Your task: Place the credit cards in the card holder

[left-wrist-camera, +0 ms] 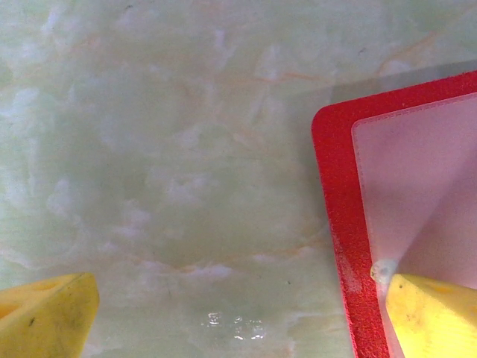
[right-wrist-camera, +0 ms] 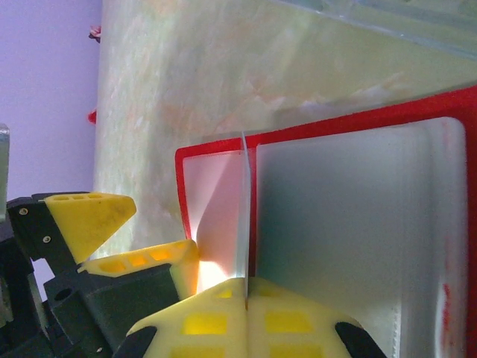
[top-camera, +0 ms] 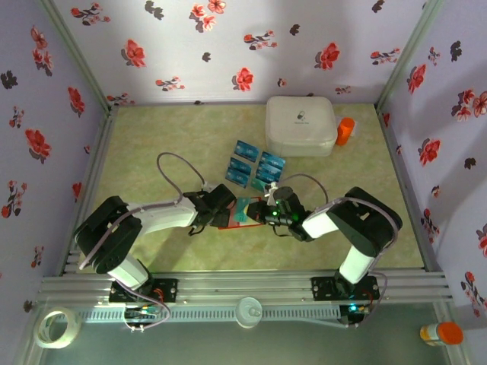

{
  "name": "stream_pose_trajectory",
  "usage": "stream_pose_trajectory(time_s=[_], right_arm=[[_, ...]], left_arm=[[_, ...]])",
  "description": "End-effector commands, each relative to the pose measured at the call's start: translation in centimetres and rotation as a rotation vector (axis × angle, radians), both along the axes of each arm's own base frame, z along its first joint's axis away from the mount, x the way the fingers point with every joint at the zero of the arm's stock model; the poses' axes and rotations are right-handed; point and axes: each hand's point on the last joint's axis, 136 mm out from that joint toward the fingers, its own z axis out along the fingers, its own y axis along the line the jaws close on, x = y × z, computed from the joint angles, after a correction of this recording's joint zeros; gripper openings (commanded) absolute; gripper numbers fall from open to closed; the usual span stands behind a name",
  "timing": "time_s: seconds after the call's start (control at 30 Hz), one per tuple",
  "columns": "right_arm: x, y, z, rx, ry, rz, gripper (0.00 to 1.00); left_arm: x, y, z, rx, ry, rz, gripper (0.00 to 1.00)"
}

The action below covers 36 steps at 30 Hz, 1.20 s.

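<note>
Cards (top-camera: 266, 173) lie between white box (top-camera: 300, 125) and red card holder (top-camera: 230, 220).

The right gripper (right-wrist-camera: 244, 297), its yellow fingers pinched together at the bottom of the frame, holds a thin card (right-wrist-camera: 244, 216) seen edge-on over the open red wallet (right-wrist-camera: 335, 123). The card's edge runs along the line where the wallet's two frosted white inner pockets meet, its far end at the red rim; whether it sits inside a pocket cannot be told. The wallet lies flat on a pale green marbled table (right-wrist-camera: 186, 67). At lower left, the left gripper (right-wrist-camera: 123, 239) has its yellow fingers spread apart, the nearer fingertip touching the wallet's left pocket near the corner. A lilac wall (right-wrist-camera: 45, 89) with red flower prints stands at left.
</note>
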Motion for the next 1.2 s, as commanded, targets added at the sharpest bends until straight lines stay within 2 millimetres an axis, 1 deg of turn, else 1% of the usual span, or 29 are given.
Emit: stream_pose_trajectory(time_s=[0.0, 0.27, 0.53, 1.0, 1.17], right_arm=[[-1.0, 0.1, -1.1, -0.034, 0.048, 0.038, 0.00], [-1.7, -0.6, -2.0, -0.115, 0.082, 0.060, 0.00], [-1.9, -0.8, -2.6, -0.163, 0.112, 0.084, 0.00], [-1.9, -1.4, -2.7, -0.179, 0.135, 0.106, 0.00], [-1.9, -1.2, -2.8, -0.187, 0.148, 0.130, 0.00]], left_arm=[[-0.3, 1.6, -0.9, 0.066, 0.006, 0.025, 1.00], [-0.3, 1.6, -0.9, 0.068, 0.007, 0.024, 1.00], [-0.2, 1.6, -0.8, 0.069, 0.008, 0.024, 1.00], [-0.2, 1.7, -0.9, 0.069, 0.008, 0.025, 1.00], [-0.1, 1.7, -1.0, 0.068, 0.008, 0.029, 1.00]])
